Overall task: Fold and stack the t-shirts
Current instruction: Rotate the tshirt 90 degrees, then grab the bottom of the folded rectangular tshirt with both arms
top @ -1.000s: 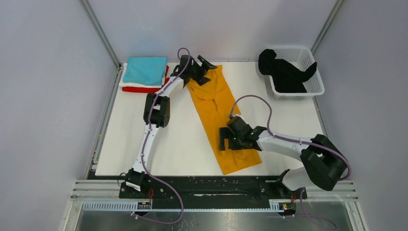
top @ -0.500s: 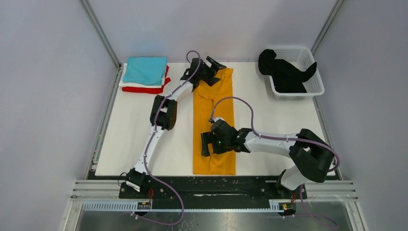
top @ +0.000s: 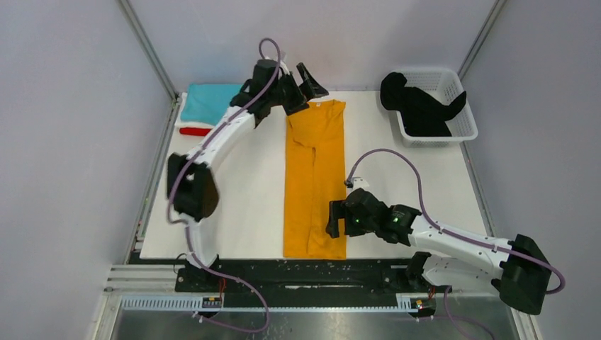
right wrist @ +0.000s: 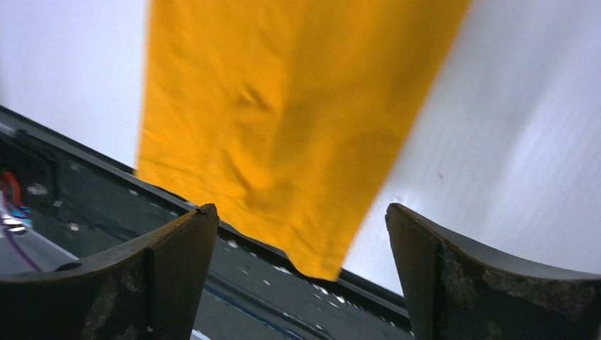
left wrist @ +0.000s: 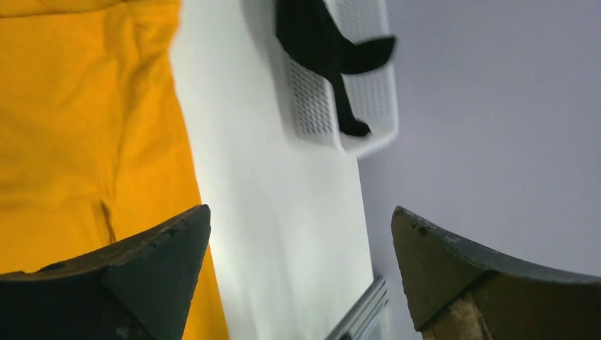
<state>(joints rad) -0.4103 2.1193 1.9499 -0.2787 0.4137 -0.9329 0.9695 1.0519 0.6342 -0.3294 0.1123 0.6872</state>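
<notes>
A mustard-orange t-shirt [top: 315,177] lies folded into a long narrow strip, running straight from the far edge to the near edge of the table. Its near corner [right wrist: 312,262] hangs just over the black front rail. My left gripper [top: 303,86] hovers open above the strip's far end, empty, with the cloth below it. My right gripper [top: 332,222] is open and empty at the strip's near right edge. Teal [top: 205,103] and red [top: 193,131] t-shirts lie folded in a stack at the far left. A black t-shirt [top: 418,106] sits in the basket.
The white lattice basket [top: 464,129] stands at the far right corner and also shows in the left wrist view [left wrist: 372,92]. Grey walls close in the table on three sides. The black front rail [right wrist: 106,205] runs along the near edge.
The orange strip swung from a slant to straight along the table. The left arm then rose off its far end. The right gripper slid right, off the cloth, toward the near edge.
</notes>
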